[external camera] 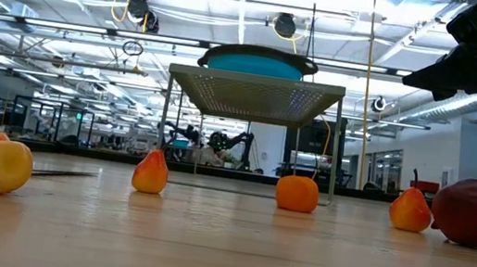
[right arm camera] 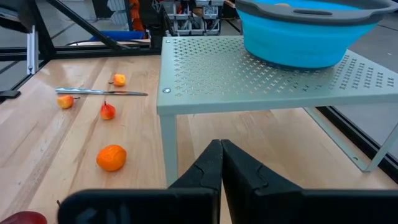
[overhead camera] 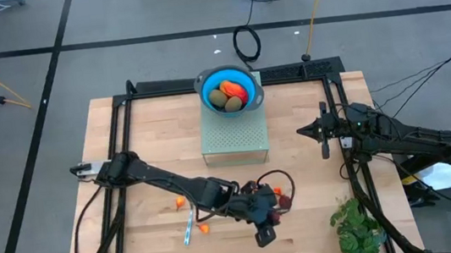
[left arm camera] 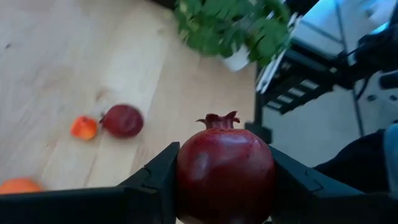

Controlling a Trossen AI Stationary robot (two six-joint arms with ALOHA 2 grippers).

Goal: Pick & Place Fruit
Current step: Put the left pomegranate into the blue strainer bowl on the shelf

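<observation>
The left pincer (left arm camera: 225, 186) held a dark maroon, pomegranate-like fruit (left arm camera: 225, 167) between its two fingers, which stood partly spread and pressed against the fruit's sides, its small crown pointing away from the wrist. From above, this pincer (overhead camera: 264, 224) was over the near part of the tabletop (overhead camera: 141, 136), close to the green leafy plant (overhead camera: 358, 229). Beyond the held fruit, a second maroon ball (left arm camera: 122, 120) lay on the wood touching a tiny orange-red piece (left arm camera: 84, 127). More small orange pieces (right arm camera: 111, 157) lay scattered near a slim silver knife (right arm camera: 102, 93). The right pincer (right arm camera: 221, 163) had its fingers pressed together with nothing between them, near a perforated metal stand (right arm camera: 249, 78) that carried a blue bowl (overhead camera: 229, 89) with fruit in it.
</observation>
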